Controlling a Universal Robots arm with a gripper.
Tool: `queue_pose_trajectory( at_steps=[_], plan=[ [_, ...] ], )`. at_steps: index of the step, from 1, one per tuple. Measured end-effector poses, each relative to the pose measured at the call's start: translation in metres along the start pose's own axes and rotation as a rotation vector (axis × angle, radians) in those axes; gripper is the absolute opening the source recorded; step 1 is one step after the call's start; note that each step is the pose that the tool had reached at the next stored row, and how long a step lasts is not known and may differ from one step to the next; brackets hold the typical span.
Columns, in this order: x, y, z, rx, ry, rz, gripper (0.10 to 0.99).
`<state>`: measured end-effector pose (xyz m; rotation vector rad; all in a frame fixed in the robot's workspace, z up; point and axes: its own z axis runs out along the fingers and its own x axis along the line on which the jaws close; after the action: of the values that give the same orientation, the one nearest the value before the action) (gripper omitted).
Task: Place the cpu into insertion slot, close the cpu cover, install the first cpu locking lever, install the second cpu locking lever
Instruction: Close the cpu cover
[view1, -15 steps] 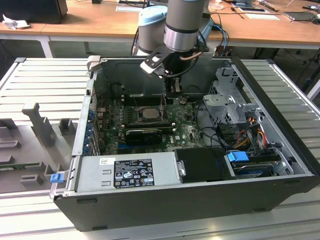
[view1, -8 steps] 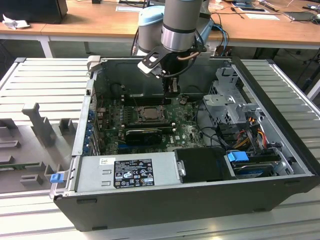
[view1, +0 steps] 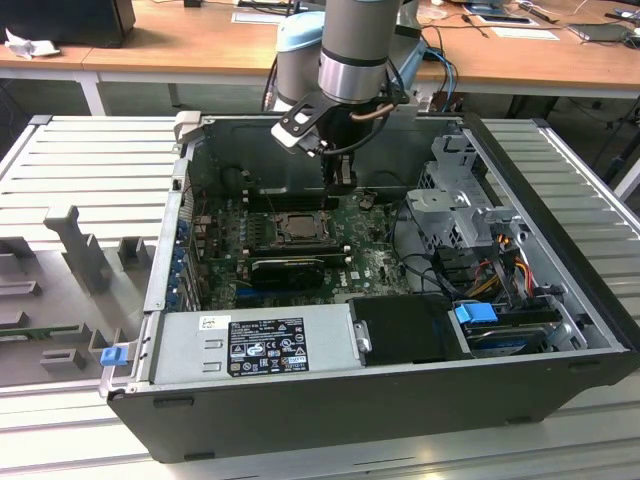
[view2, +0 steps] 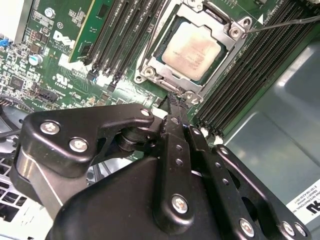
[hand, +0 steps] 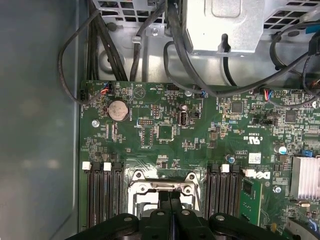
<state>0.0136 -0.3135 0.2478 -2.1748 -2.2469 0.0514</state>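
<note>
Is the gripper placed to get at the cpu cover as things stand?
Likely yes: the gripper, fingers shut, hangs right at the edge of the cpu cover, and nothing stands between them.

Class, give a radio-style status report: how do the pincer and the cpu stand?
Pincer shut, tips at the insertion slot edge. Cpu seated, cpu cover down around it. Memory slots close on either side.

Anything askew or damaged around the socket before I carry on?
Nothing looks damaged. The cpu lies square under the cpu cover. One thin lever sticks out over the memory slots, seemingly unlatched. The gripper sits at the cover's edge.
</note>
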Motion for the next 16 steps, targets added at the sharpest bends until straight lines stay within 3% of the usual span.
queue_pose_trajectory(
  at_steps=[10,16],
  plan=[
    [0.0002,-0.0058,0.0002,0.0,0.0001,0.0,0.106],
    [0.0005,-0.0158,0.0008,0.0,0.0002,0.0,0.106]
  ],
)
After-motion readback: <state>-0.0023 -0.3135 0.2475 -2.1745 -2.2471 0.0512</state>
